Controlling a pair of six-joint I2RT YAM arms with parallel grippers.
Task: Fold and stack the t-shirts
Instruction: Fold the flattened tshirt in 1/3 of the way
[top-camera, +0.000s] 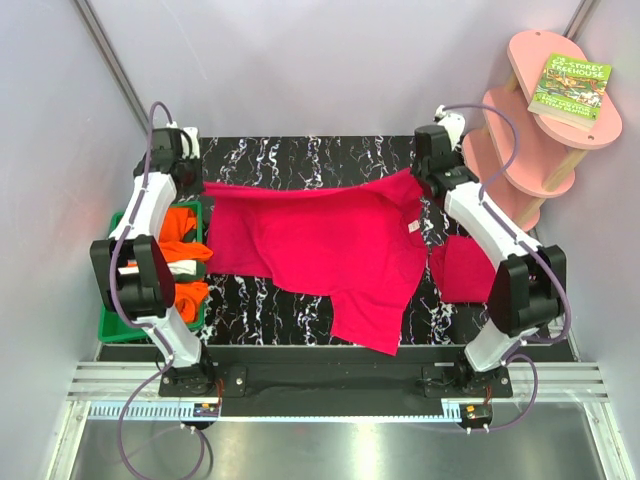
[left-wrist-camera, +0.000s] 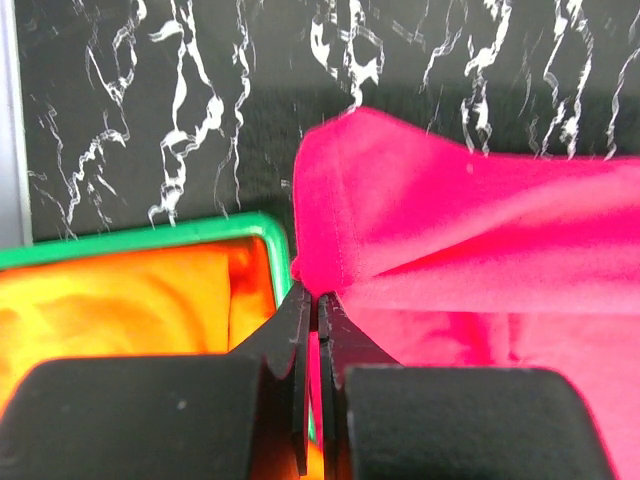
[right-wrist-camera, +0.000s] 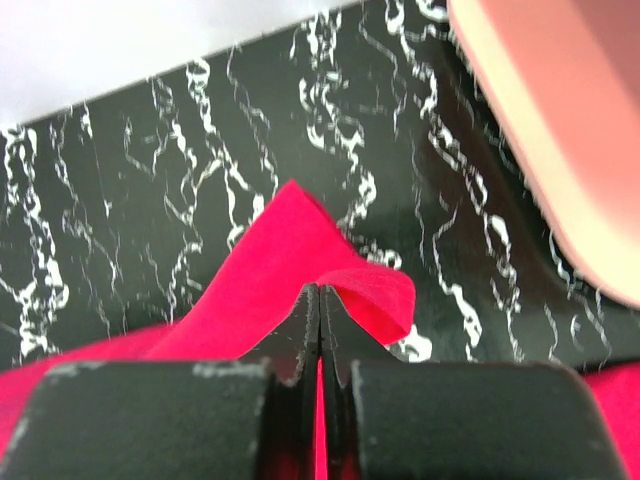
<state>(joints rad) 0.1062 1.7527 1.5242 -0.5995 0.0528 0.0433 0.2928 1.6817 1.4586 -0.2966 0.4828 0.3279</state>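
The left hand (left-wrist-camera: 312, 300) is clamped tight on a hemmed corner of the crimson shirt (top-camera: 320, 240). Cloth fills the slit between its fingers. The right hand (right-wrist-camera: 318, 295) is clamped the same way on a fold at the opposite end of the shirt, and a small flap curls over beside its fingertips.

Both hands sit toward the far edge of the surface (top-camera: 300, 155), one toward each far corner. The shirt's far edge runs between them in a nearly straight line. Judgement: the two-point grip keeps that edge taut, so the cloth can be spread flat or laid over as a fold.

The rest of the shirt lies across the middle of the surface. One part trails toward the near edge.

A second shirt (top-camera: 462, 268), also crimson, lies at the right edge under the right arm. An orange shirt (top-camera: 180, 225) sits in the green tray (top-camera: 112, 325) at the left edge, just beside the left hand.

Judgement: folding has barely begun and nothing is stacked yet. Uneven travel between the hands would skew the fold.
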